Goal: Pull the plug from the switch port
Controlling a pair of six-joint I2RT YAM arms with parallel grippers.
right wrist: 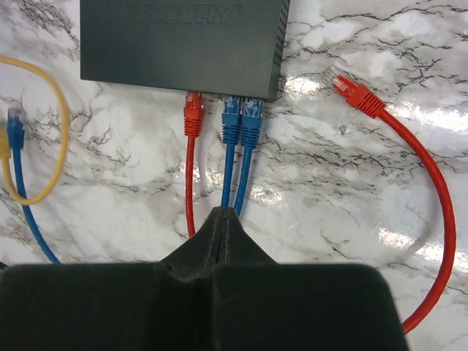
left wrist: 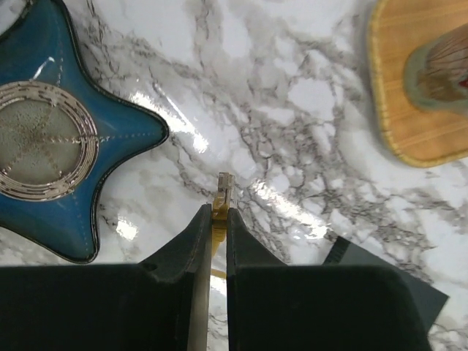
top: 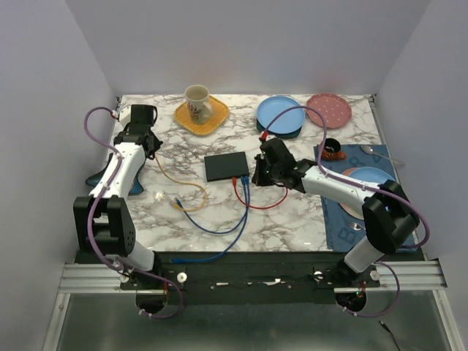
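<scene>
The black switch lies flat at mid-table, also seen as the switch. A red plug and two blue plugs sit in the ports on its near edge. My right gripper is shut and empty, its tips just above the two blue cables, a short way back from those plugs; the right gripper hovers at the switch's right near corner. Far left, my left gripper is shut on a clear plug of the yellow cable, held off the marble.
A loose red plug lies right of the switch, a loose blue plug left. A blue star dish and a yellow plate with a mug flank the left gripper. Blue plates, a pink plate and a blue placemat stand right.
</scene>
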